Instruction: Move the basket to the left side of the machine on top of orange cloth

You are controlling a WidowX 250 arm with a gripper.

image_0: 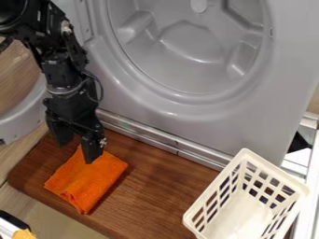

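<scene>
Fingers (93, 150) are hanging open and empty over the orange cloth (89, 181), which is presumably marking the drop spot by the machine's (205, 116) left side, while the basket (240, 217) is waiting at the bench's (159, 186) right end.

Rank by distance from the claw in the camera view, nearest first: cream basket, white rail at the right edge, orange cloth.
1. Orange cloth: just below the claw.
2. Cream basket: lower right.
3. White rail: far right, past the basket.
</scene>
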